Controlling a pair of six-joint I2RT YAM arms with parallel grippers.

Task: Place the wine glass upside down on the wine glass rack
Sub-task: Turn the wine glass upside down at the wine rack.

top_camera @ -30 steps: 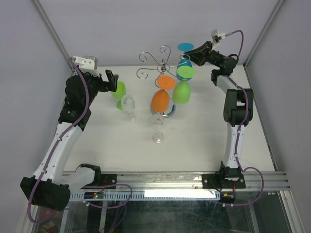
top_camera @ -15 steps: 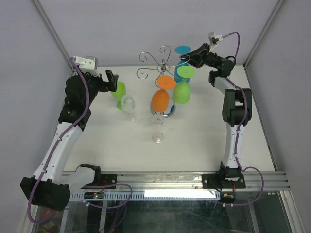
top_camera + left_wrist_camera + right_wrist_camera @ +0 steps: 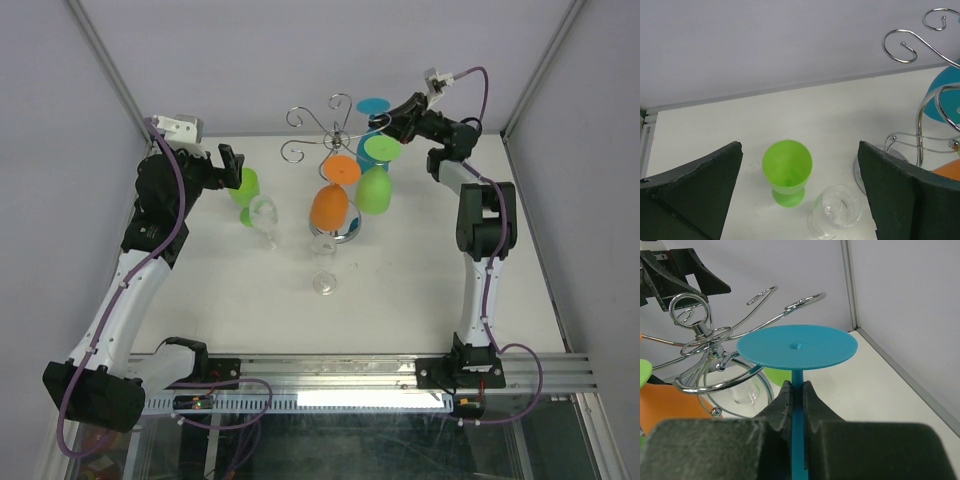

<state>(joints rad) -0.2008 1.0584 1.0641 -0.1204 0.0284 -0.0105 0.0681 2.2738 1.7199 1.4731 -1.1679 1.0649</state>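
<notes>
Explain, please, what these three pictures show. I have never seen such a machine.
These are two robot arms bolted at the near edge of a table, each ending in a two-finger gripper. The wide picture comes from a fixed camera above and behind them; the other two come from cameras on the wrists. On the table stands a chrome wine glass rack; an orange glass and a hanging green glass are on it, upside down. An upright green glass, a clear glass and a second clear glass stand there too. The right gripper is shut on the stem of a blue wine glass, held upside down beside the rack. The left gripper is open, empty, near the upright green glass.
</notes>
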